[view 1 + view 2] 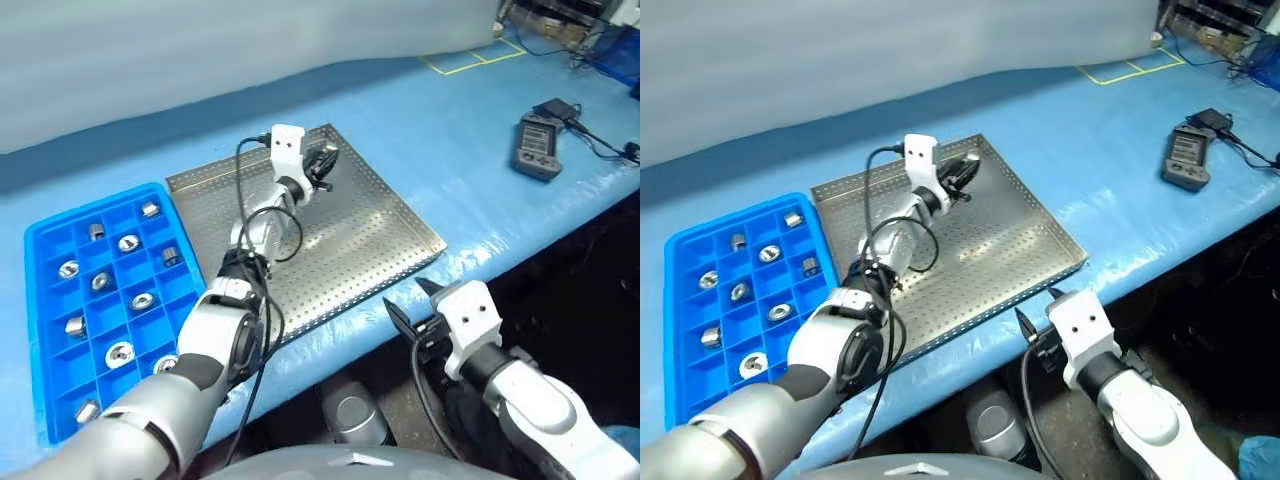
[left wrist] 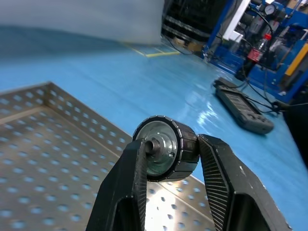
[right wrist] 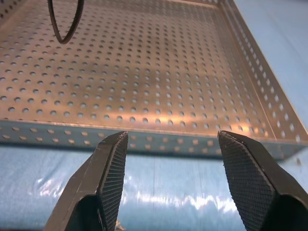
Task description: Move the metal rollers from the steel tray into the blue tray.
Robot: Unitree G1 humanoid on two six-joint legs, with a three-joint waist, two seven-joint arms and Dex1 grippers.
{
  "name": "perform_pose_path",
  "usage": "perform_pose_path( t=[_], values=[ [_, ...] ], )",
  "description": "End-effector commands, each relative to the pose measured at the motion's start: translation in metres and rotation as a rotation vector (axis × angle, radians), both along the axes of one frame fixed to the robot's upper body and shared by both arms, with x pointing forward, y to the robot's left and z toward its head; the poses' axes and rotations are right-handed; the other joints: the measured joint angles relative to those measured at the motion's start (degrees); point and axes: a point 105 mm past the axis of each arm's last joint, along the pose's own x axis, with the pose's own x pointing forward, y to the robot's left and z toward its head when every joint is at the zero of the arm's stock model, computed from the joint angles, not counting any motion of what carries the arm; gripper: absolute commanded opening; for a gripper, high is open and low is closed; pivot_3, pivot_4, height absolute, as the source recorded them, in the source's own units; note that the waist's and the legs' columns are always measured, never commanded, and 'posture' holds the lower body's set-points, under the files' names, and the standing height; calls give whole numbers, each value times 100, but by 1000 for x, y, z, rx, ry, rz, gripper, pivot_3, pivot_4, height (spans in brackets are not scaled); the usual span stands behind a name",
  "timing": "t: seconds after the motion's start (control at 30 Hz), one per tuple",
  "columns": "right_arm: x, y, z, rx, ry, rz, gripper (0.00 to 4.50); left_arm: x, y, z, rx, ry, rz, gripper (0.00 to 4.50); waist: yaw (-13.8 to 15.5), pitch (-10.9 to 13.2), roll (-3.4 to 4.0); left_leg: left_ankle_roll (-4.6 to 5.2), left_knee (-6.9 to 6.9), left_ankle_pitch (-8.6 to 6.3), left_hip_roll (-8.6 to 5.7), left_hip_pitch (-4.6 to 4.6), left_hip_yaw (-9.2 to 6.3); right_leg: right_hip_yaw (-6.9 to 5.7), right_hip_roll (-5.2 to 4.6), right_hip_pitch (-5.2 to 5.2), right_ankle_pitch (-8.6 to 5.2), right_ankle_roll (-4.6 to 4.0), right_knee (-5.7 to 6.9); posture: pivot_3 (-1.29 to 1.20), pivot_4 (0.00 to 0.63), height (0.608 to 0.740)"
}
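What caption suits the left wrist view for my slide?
Left gripper shut on a metal roller above the steel tray.

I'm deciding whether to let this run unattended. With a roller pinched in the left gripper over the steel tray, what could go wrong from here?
1. The left gripper clamps the metal roller near its fingertips; it might slip out and roll off the steel tray.
2. Many blue tray compartments are filled; it could land on another roller.
3. The black cable might snag.

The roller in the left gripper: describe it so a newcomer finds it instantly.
Find the steel tray right of the blue tray. Above its far corner, the left gripper pinches one metal roller. Unlike the others, lying in blue compartments, it is held up.
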Motion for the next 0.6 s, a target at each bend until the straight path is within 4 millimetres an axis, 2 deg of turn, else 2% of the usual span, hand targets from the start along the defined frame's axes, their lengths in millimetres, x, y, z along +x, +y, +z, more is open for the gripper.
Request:
perform_pose_path(
  t=[0.03,0.13,0.27,0.33,0.43,0.5,0.6],
  values=[
    [7,5,9,-6,-32,60,3157,-9,19,36,147,-233,98,1323,257,0,4,0,0,0,0,-1,-1,-1,0,-2,0,-1,1,-298,150,740],
    [17,11,18,-3,-66,123,3157,-22,52,35,258,-286,210,1323,670,-5,14,-3,0,2,0,-17,-5,0,2,-19,15,-25,2,-208,150,740],
    [27,23,22,17,-72,227,3157,-46,79,31,312,-263,257,1323,1294,-24,47,-1,-1,3,-4,-60,-18,-4,4,-74,26,-44,5,-112,150,740],
    [33,27,23,24,-72,260,3157,-58,84,29,313,-230,233,1323,1654,-26,50,-10,7,11,-8,-118,-23,-3,5,-144,27,-51,37,-67,150,740],
    [41,34,21,38,-64,303,3157,-80,88,30,302,-183,171,1323,2190,-26,53,-31,6,22,-9,-145,-31,-12,5,-199,13,-76,80,3,150,740],
    [44,39,19,45,-58,331,3157,-90,90,33,287,-162,147,1323,2529,-25,59,-41,5,28,-4,-144,-43,-29,9,-201,10,-94,84,27,150,740],
    [47,45,17,57,-54,364,3157,-103,90,36,276,-125,100,1323,2827,-25,59,-53,6,36,-4,-126,-65,-54,12,-191,12,-109,79,43,150,740]
  ],
)
